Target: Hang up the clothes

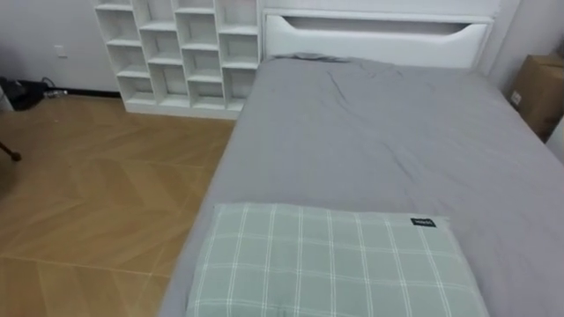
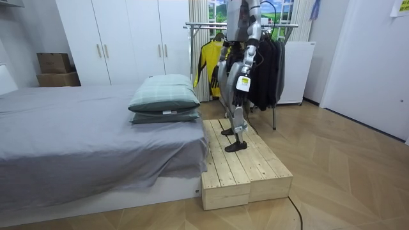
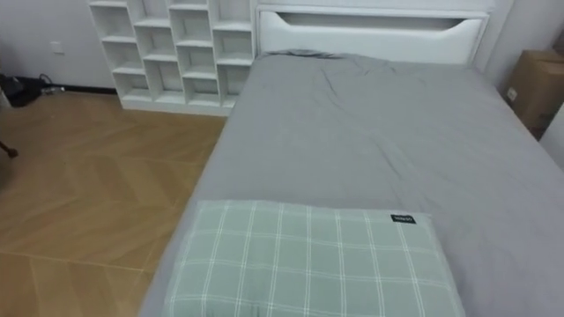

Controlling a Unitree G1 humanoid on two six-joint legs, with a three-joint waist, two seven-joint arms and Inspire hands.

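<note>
- Clothes [image 2: 268,67], mostly dark with one yellow top [image 2: 206,57], hung on a metal rail [image 2: 204,26] past the pillow end of the bed [image 1: 397,132], behind the robot. No loose garment lay on the bed, so I judged the hanging at least partly done.
- Robot stood on a slatted pale-wood platform [image 2: 246,169] butted against the bed's pillow end and faced along the bed. The platform was probably there to lift it toward the rail.
- Left hand [image 2: 241,86] hung low by the thigh, just off the bed's pillow end. I could not tell whether its fingers were straight or curled, or whether it held anything.
- Green checked pillow [image 1: 326,260], plump and soft-edged, lay stacked on a plain grey pillow [image 2: 163,117].
- Grey sheet looked matte and lightly creased, running up to a smooth white headboard [image 1: 379,40].
- White cubby shelf [image 1: 181,53], hard and square-celled, stood beside the bed's headboard end.
- Herringbone wood floor [image 1: 97,185] lay along one side of the bed, and a cardboard box [image 1: 539,92] stood at the other.
</note>
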